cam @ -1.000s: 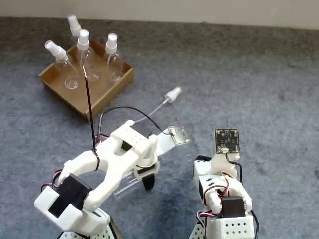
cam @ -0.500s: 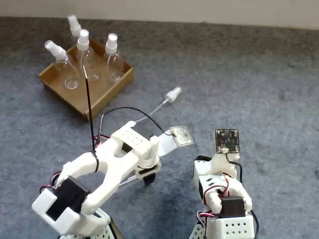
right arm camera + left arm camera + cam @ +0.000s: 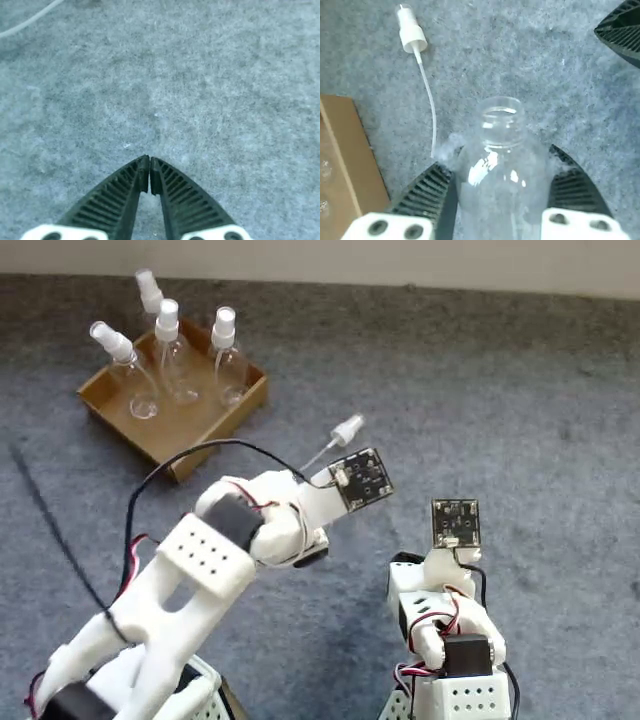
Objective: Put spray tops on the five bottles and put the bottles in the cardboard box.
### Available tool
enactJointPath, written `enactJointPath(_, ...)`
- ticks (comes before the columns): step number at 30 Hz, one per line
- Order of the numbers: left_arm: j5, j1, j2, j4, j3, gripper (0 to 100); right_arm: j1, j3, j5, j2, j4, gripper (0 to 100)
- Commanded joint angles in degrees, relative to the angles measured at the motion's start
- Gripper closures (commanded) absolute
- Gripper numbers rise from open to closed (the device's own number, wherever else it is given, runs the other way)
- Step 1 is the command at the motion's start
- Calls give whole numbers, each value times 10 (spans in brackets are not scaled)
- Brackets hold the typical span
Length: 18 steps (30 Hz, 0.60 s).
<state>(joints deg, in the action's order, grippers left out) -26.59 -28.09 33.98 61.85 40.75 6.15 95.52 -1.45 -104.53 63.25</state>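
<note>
Left wrist view: a clear plastic bottle with an open neck (image 3: 501,120) is pinched between the jaws of the left pincer (image 3: 497,162).
Spray top: the white spray top with a long thin dip tube (image 3: 413,39) is laid loose on the grey felt counter (image 3: 530,390), near the bottle but apart from it.
Other arm: the right pincer (image 3: 149,172) is pressed together, with nothing held.
Box: the brown cardboard box (image 3: 215,430) is loaded with four capped clear bottles (image 3: 178,360).
Risk at the neck: the thin tube could be bent or missed at the narrow opening if it is presented off-axis.
Risk in the grip: the smooth bottle could be twisted or slipped when the top is pressed on.
Risk at the box: the standing bottles could be toppled as the fifth is lowered in.
</note>
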Motion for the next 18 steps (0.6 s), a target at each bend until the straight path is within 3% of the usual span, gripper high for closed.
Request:
enactJointPath(1, 4, 0, 114, -5, 15, 887, 8, 83, -4, -7, 3, 994)
enactJointPath(5, 2, 7, 196, -6, 42, 887, 8, 83, -4, -7, 3, 994)
enactJointPath(7, 4, 53, 226, -18, 58, 887, 8, 83, -4, -7, 3, 994)
enactJointPath(11, 20, 124, 247, -107, 110, 887, 8, 83, -4, -7, 3, 994)
enactJointPath(18, 94, 128, 251, -204, 175, 889, 8, 83, -3, -7, 3, 994)
